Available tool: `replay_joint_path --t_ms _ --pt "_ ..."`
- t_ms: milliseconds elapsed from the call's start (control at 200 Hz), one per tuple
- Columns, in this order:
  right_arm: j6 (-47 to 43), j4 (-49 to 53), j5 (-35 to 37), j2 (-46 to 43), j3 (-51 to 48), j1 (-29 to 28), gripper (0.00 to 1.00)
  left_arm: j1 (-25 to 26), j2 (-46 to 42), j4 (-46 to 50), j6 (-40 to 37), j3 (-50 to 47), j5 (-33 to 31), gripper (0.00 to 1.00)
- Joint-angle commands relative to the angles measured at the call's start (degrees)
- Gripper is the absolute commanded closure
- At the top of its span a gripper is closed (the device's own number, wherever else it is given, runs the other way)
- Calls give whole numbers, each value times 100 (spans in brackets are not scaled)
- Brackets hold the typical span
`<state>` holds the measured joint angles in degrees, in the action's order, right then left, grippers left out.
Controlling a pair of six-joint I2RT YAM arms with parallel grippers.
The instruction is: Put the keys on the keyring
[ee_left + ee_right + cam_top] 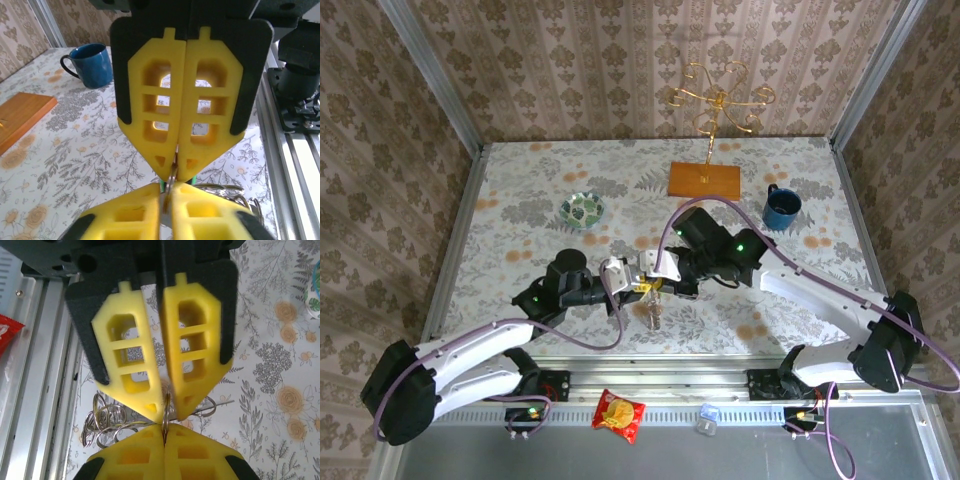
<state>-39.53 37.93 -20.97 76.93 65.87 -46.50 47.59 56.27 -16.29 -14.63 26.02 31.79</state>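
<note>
The keyring (116,426) is a bunch of thin silver wire loops. It is by the middle of the tabletop's (520,215) near edge, and the small grey keys (653,312) dangle under it. Both arms bend inward and meet tip to tip. The left gripper (174,176) is still closing and the right gripper (165,409) pinches one thin loop tightly. The tabletop is floral. A blue mug (782,207) and a bowl (582,210) stand further back, and the walls have patterned wallpaper.

Robot test cell, dressed up as a home
Wallpaper panels (620,70) in aluminium framing (428,72), floral tabletop (510,215), two robot arms (470,352) bolted to an extruded rail (660,385) up front
</note>
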Motion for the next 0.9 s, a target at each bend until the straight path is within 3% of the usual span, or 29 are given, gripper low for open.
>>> replay_joint_path --t_ms 0,75,125,200,355,495,765,895 --pt "-105 119 40 30 196 -152 100 37 1 53 -120 254 99 96" --pt "115 -82 18 -71 70 -121 100 38 -50 74 -129 248 123 100" --pt "342 -313 -174 -211 -98 -13 88 39 -93 43 -112 216 144 100" --pt "728 -762 -572 -486 -473 226 80 39 -157 -140 -21 135 172 100" --pt "1149 -1301 -667 -807 -968 356 79 39 -204 -625 133 -56 209 100" --pt "1277 -1375 -528 -845 -1130 360 80 39 -165 -858 206 -141 228 100" --pt "1299 -1361 -496 -859 -1143 369 97 37 -212 -869 197 -176 240 100" --pt "1299 -1310 -487 -779 -1172 428 100 33 -239 -878 176 -185 249 100"
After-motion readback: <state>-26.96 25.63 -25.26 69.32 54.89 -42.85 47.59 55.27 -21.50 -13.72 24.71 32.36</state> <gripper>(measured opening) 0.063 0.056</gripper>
